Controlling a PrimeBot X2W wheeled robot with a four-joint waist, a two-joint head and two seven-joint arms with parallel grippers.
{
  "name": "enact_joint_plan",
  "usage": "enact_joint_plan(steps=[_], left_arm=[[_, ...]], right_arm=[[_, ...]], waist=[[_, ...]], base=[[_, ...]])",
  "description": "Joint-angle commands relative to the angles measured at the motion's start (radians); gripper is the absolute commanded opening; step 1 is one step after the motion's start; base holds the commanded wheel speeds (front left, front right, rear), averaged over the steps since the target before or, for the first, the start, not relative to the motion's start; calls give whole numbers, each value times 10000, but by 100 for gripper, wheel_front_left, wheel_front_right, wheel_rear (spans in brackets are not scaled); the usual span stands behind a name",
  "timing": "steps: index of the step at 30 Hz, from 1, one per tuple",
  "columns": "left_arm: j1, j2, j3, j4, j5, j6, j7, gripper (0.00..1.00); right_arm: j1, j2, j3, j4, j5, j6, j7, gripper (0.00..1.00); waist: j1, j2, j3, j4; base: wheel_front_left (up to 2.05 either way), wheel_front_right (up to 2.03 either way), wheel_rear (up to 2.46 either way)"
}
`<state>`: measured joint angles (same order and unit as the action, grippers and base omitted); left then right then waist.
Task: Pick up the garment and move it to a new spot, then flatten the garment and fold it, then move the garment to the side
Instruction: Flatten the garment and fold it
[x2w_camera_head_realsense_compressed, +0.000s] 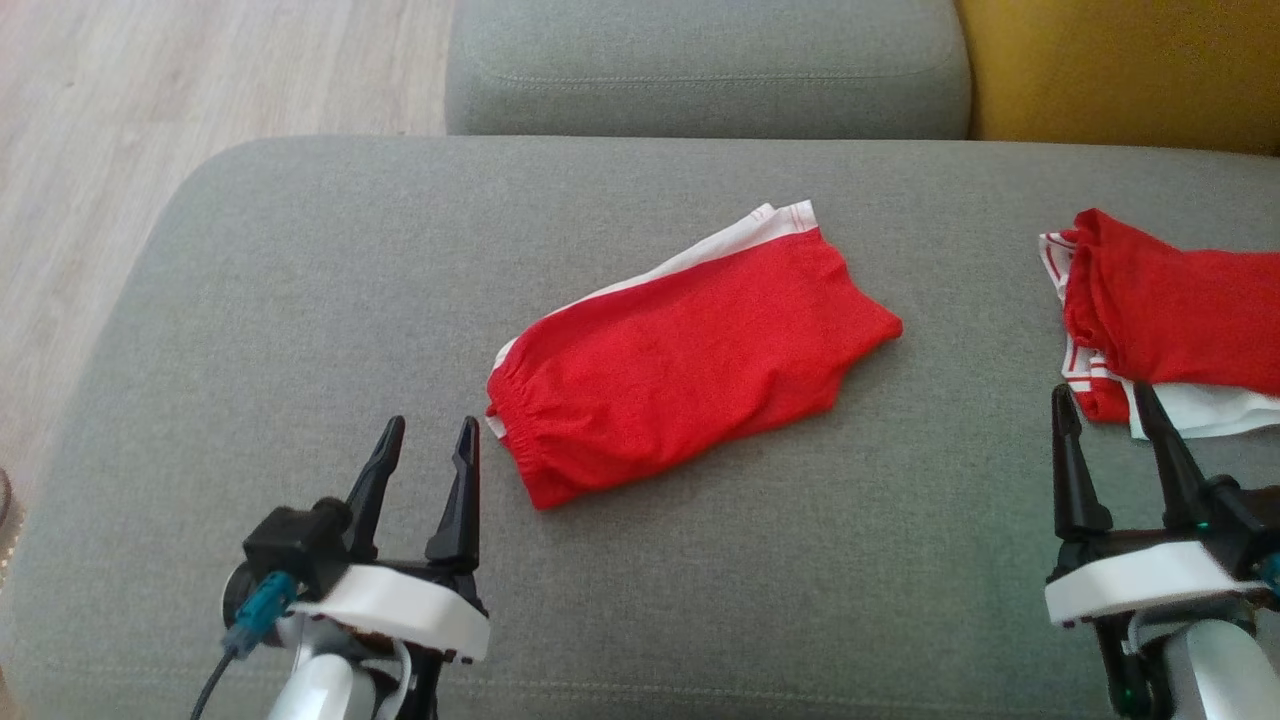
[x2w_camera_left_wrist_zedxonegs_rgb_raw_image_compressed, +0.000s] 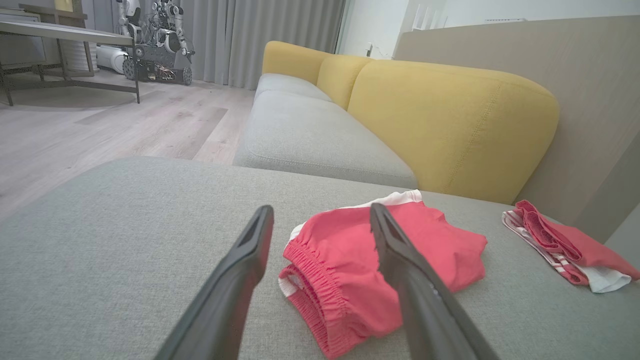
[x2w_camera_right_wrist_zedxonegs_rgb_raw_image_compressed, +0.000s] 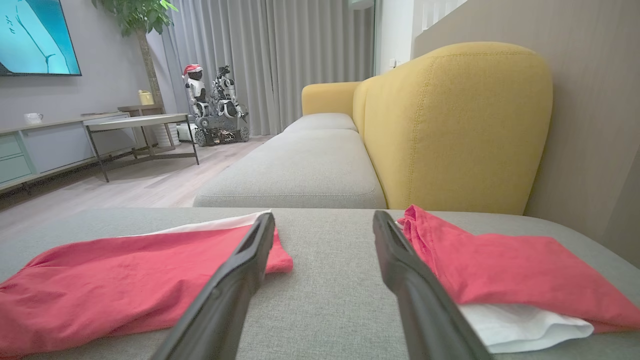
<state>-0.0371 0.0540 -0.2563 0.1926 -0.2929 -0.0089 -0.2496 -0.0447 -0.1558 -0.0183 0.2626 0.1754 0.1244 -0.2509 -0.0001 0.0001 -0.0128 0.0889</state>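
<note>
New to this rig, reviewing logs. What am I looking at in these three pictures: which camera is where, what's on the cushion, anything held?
It is a wheeled robot with two arms. The head view looks down from its head at a grey sofa cushion. The left gripper shows at the lower left and the right gripper at the lower right. The other two views sit on the wrists, each looking along that arm's own two dark fingers.

On the cushion lie red shorts in the middle, roughly flat, and a second red and white garment at the right, folded. A yellow backrest stands behind.

Both pairs of jaws stand open and hold nothing.
</note>
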Motion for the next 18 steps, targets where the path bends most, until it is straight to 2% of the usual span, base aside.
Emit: enact_joint_plan(steps=[1, 5, 8, 12, 13, 18], left_arm=[[-385, -34, 268, -430, -42, 22, -122, 100], [-441, -35, 134, -539, -151, 112, -122, 100], [-556, -36, 22, -616, -186, 141, -122, 100], [-764, -36, -139, -651, -296, 209, -122, 100], [-764, -36, -139, -651, -296, 209, -122, 100], [-1027, -36, -448, -641, -422, 268, -122, 100]], right_arm=[[-216, -102, 166, -383, 84, 63, -26, 100], [-422, -56, 223, -384, 607, 63, 384, 100], [-811, 71, 265, -362, 1527, 63, 985, 100], [-1480, 265, 178, -167, 3140, 63, 2179, 100], [-1480, 265, 178, -167, 3140, 63, 2179, 100], [-2375, 503, -203, 445, 4884, 63, 3914, 100]], waist=[[1, -1, 58, 63], [1, -1, 252, 194], [1, -1, 543, 315], [1, -1, 1002, 539], [1, -1, 1002, 539], [1, -1, 1479, 905]], base=[[0, 0, 0], [0, 0, 0], [0, 0, 0], [0, 0, 0], [0, 0, 0], [0, 0, 0]])
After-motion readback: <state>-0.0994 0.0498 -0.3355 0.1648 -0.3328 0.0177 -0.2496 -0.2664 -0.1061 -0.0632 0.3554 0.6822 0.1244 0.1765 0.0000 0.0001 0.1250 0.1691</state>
